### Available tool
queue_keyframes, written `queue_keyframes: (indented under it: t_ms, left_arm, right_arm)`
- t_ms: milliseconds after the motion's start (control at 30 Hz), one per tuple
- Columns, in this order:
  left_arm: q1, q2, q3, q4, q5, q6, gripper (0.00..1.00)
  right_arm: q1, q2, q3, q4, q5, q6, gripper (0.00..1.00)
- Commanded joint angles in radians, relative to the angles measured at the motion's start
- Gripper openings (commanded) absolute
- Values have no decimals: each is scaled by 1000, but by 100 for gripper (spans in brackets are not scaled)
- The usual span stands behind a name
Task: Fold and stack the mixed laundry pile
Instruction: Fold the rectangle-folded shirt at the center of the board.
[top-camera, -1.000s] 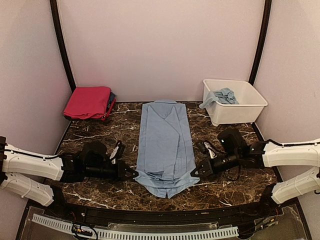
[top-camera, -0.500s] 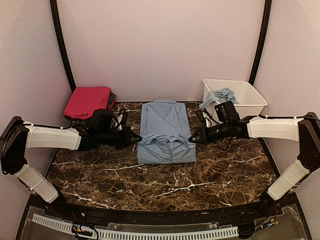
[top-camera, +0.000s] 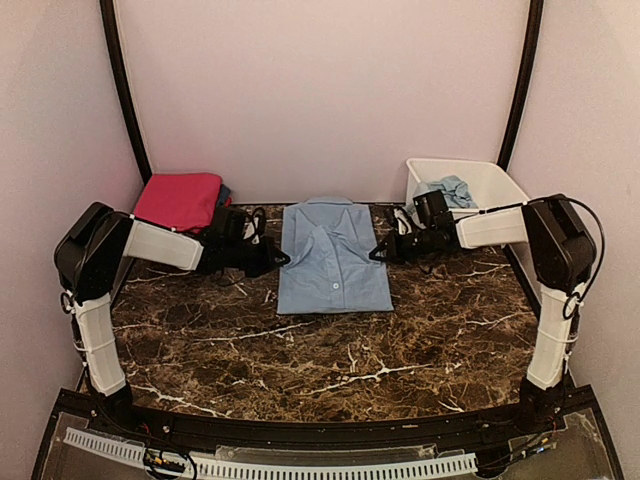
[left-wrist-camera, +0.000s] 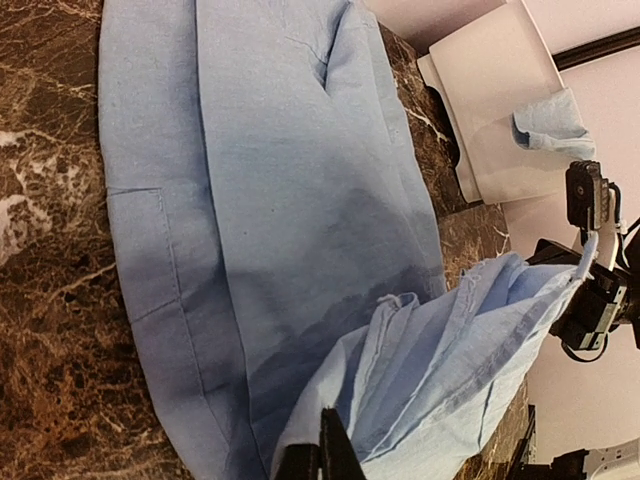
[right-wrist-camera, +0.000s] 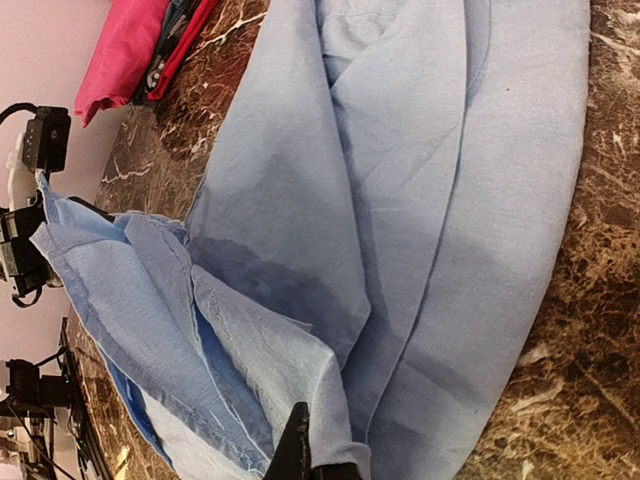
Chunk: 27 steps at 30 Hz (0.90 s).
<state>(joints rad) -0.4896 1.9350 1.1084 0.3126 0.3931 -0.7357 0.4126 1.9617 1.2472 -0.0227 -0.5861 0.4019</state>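
Top external | shirt (top-camera: 332, 262) mid far edge of surface (top-camera: 400, 350) | both jaws pinching raised hem (left-wrist-camera: 450, 345) | risk: uneven release skews fold, layers slip apart

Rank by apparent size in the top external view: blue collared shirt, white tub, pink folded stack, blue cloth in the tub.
1. blue collared shirt
2. white tub, front partly covered
3. pink folded stack
4. blue cloth in the tub
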Motion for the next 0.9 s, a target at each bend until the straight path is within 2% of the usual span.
queue_keyframes:
  t_ms: [0,133,233,333,400,433,533,567,633,700,867]
  left_arm:
    - [33,35,51,30,21,26,0]
    - [48,62,67,34,26,28,4]
    - [61,72,82,27,28,32,11]
    - [84,69,114,7,43,35,25]
    - [101,60,146,-22,52,45,34]
    - [105,46,168,-33,56,58,42]
    - [115,-18,201,-117,32,117,56]
    - [116,-34,202,-131,24,127,64]
    - [117,-83,185,-164,9,156,71]
    - [117,-124,153,-181,16,169,73]
    - [80,-187,22,-163,135,197,78]
  right_arm:
    - [-13,57,58,77,-22,-2,0]
    - [-17,103,106,73,-24,2,1]
    - [-25,112,137,56,-24,1,15]
    - [-35,85,152,52,-24,14,32]
    - [-40,60,170,32,-17,8,38]
    - [-43,43,180,13,-13,3,41]
    - [-47,-17,194,-55,17,-28,58]
    - [-50,-40,195,-81,36,-42,62]
    - [-53,-89,180,-109,50,-62,68]
    - [-53,-129,143,-110,14,-63,70]
    - [-4,-174,54,-97,-96,-56,75]
